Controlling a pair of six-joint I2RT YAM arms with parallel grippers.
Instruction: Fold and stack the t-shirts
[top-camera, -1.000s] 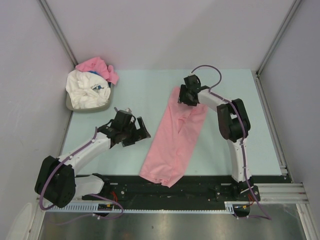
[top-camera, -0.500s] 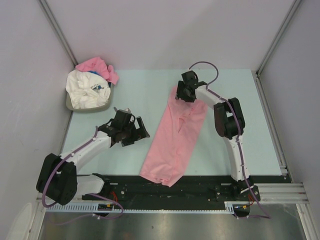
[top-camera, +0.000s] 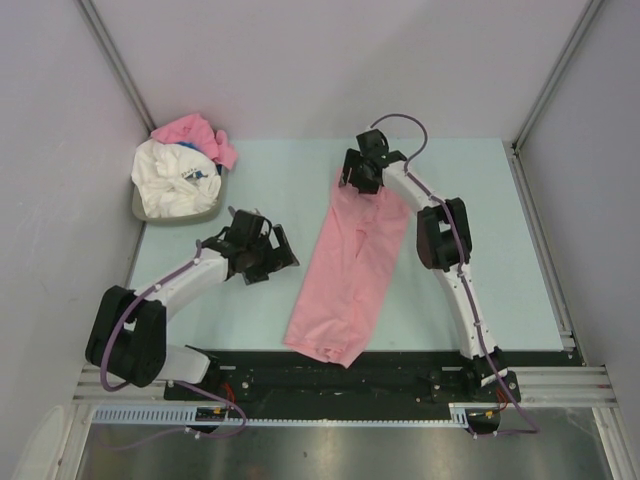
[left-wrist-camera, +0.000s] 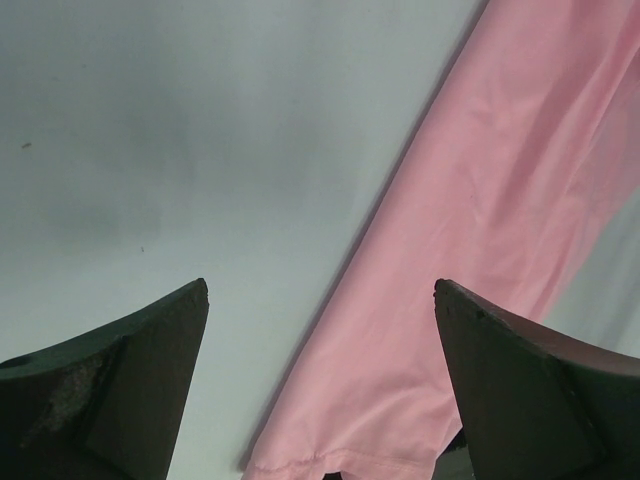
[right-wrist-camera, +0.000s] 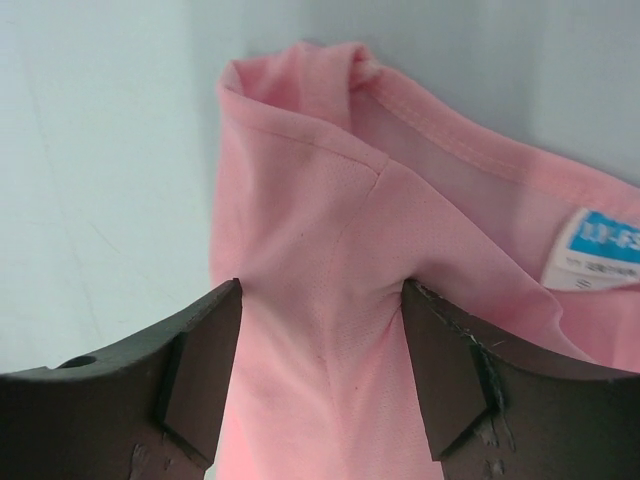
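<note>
Top external view: I see the pink t-shirt (top-camera: 350, 270) lying folded long, diagonal across mid-frame on the table (top-camera: 500, 250). At its collar end, upper centre, the right gripper (top-camera: 360, 182) has its jaws apart, fingertips (right-wrist-camera: 190, 370) pressing the cloth. The left gripper (top-camera: 268, 258) is spread wide and empty, just left of the shirt. A white t-shirt (top-camera: 172, 182) is heaped in the basket (top-camera: 140, 208), upper left.

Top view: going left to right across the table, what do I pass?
Bin → left gripper → pink tee. The right gripper sits over the tee's far end, so it has no clear place.
</note>
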